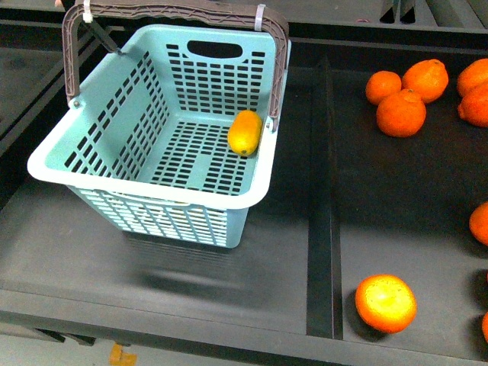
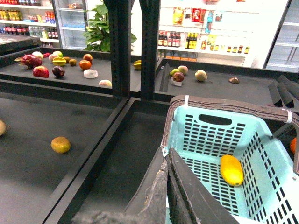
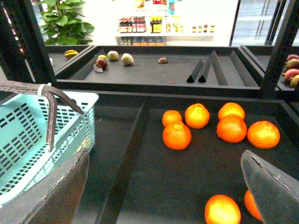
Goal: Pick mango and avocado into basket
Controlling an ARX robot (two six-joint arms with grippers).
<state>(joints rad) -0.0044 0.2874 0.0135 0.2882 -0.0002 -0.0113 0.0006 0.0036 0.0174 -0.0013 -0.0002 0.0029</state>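
We see the mango (image 1: 245,133) lying inside the basket (image 1: 145,181), on its slotted floor against the wall under the brown handle (image 1: 175,13). Our left gripper (image 2: 168,186) is held back from the basket, its fingers pressed together with nothing between them. Our right gripper (image 3: 163,186) is held back, short of the oranges (image 3: 177,135), its 2 fingers spread wide and empty.
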